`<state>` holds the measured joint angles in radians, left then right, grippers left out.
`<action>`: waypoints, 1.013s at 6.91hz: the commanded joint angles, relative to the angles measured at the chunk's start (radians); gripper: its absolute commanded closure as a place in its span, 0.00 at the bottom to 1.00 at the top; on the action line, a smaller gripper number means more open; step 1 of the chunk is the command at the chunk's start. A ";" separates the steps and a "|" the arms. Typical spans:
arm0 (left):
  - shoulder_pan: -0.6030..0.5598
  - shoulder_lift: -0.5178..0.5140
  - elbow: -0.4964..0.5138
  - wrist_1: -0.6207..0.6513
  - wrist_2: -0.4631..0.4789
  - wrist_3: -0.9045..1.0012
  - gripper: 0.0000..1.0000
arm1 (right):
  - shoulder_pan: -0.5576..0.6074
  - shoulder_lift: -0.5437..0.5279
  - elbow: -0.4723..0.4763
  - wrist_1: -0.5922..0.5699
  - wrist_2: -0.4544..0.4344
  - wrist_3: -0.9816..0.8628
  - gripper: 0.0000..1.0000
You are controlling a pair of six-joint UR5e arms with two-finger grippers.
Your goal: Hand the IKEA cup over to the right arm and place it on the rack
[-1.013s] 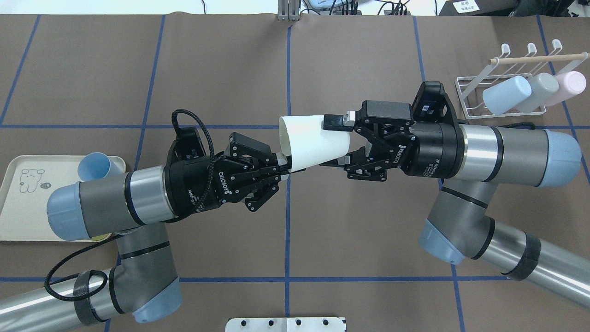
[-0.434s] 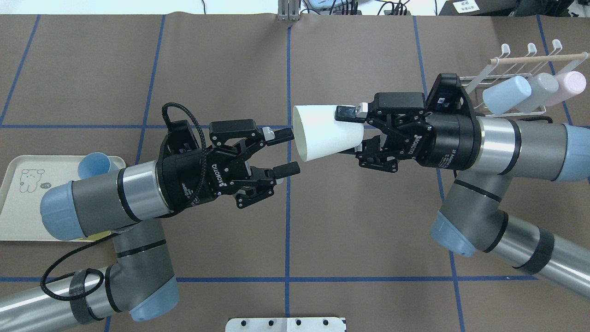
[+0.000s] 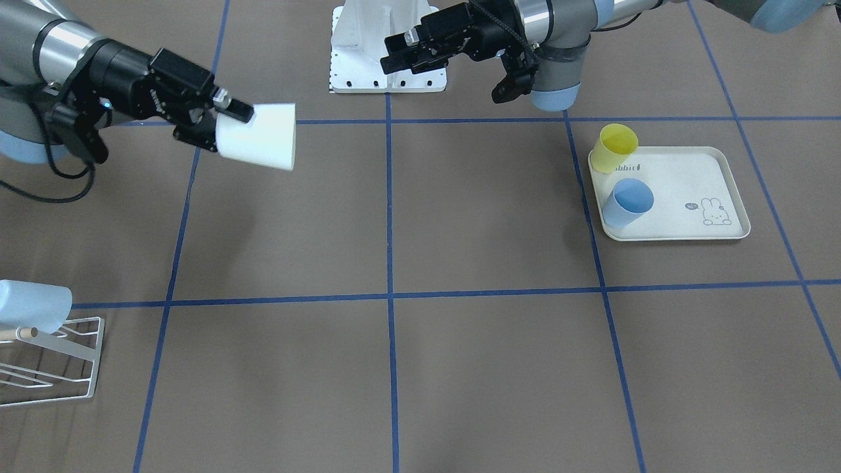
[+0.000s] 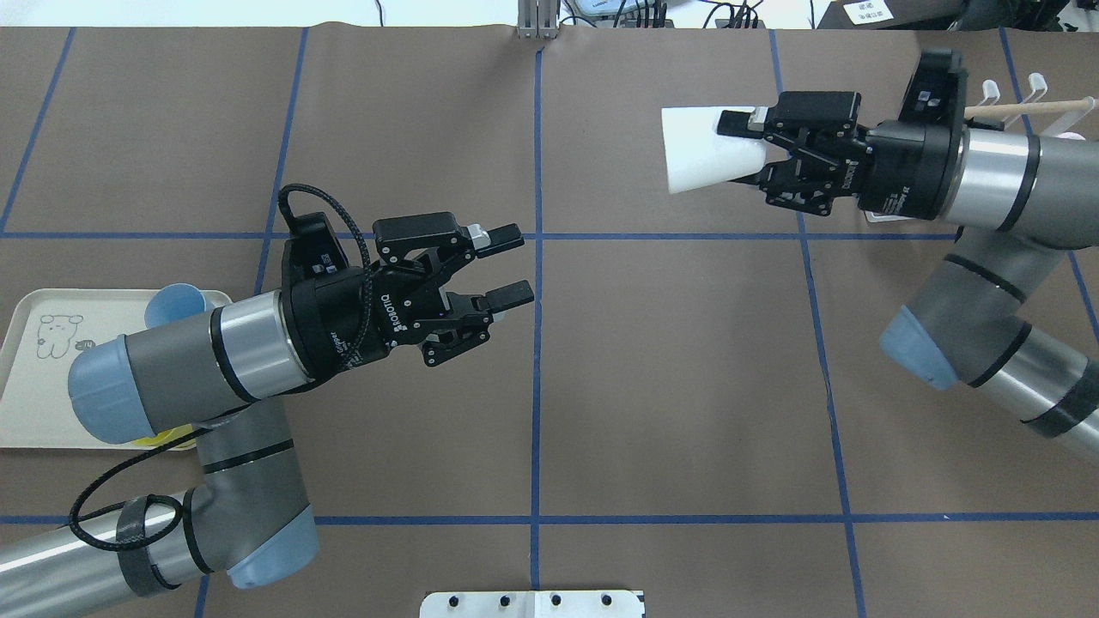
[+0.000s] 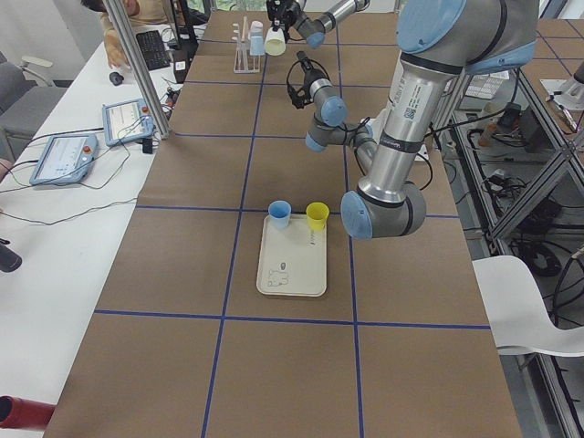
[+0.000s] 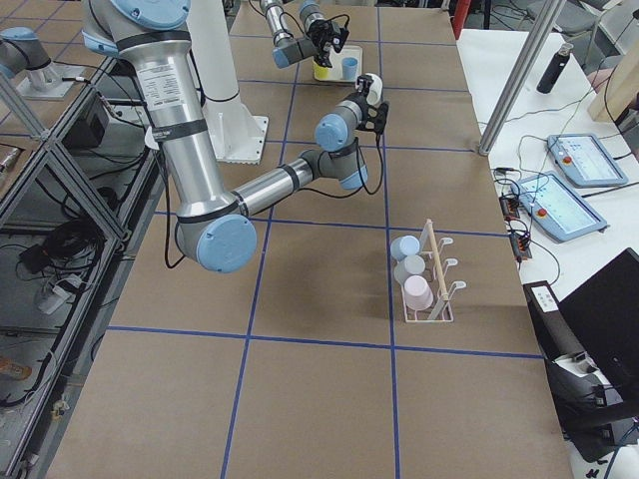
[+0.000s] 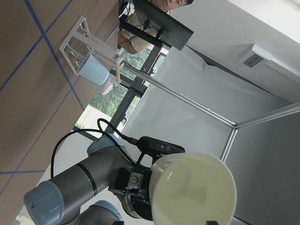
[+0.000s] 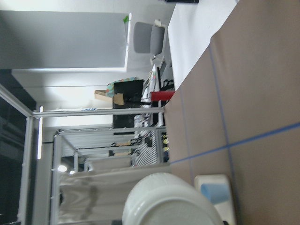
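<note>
On tray [image 3: 683, 177], two cups [image 3: 627, 203], one white cup [image 3: 259, 138] in right pincer [image 4: 743, 150]

Right tool [image 4: 743, 149] grips white cup [image 4: 697, 163]; left tool [image 4: 512, 265] gapes.

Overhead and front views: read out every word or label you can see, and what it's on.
"ROBOTIQ": on the body of the left gripper, overhead view.
"ROBOTIQ": on the body of the right gripper, overhead view.
"rabbit": printed on the rabbit-print tray, front view, beside the yellow cup.
Tray's speech bubble and the wrist labels: too small to read.
</note>
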<state>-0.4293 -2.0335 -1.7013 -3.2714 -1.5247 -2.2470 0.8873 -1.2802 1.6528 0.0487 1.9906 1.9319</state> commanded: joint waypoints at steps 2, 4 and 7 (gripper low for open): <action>0.000 0.007 0.037 0.003 0.000 0.032 0.34 | 0.227 -0.010 -0.013 -0.440 0.115 -0.491 1.00; 0.001 0.007 0.054 0.001 0.000 0.033 0.34 | 0.336 -0.008 -0.015 -0.724 0.117 -0.893 1.00; 0.006 0.006 0.071 0.001 0.001 0.033 0.34 | 0.409 0.074 -0.024 -1.146 0.113 -1.272 1.00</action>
<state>-0.4253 -2.0268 -1.6350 -3.2704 -1.5237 -2.2136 1.2774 -1.2388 1.6341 -0.9391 2.1058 0.7645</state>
